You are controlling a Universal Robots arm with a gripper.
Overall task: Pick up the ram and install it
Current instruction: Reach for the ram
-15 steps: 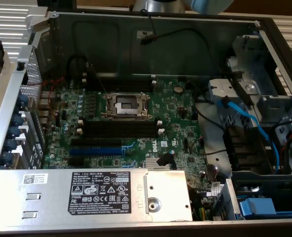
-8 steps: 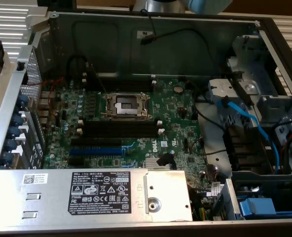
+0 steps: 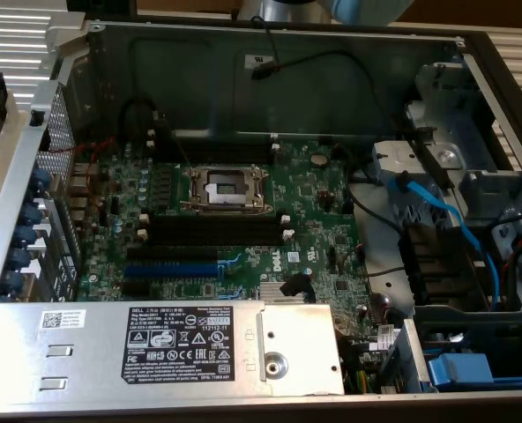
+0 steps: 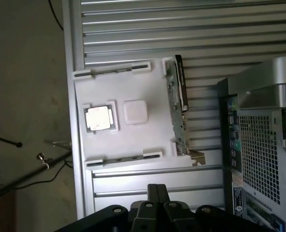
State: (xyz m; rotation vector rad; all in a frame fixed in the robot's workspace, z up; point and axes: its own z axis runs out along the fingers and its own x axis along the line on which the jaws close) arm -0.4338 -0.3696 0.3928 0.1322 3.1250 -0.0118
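A white tray [image 4: 133, 92] lies on a ribbed metal table beside the open computer case [image 4: 264, 145]. The ram [image 4: 119, 68] appears as a thin dark strip standing on edge in a holder along one side of the tray. My gripper [image 4: 157, 187] hangs above the table a short way off the opposite side of the tray. Its fingers are shut together with nothing between them. In the exterior view the motherboard [image 3: 314, 203] lies in the case, with long black slots [image 3: 212, 231] with white end clips beside the CPU socket [image 3: 226, 189].
The tray also carries a CPU chip [image 4: 100, 118], a white square pad [image 4: 135, 112] and a long card [image 4: 178, 106] on edge. A second holder [image 4: 123, 158] lines the tray's near side. In the case sit a blue slot [image 3: 171, 266], the power supply [image 3: 190, 348] and blue cables [image 3: 446, 220].
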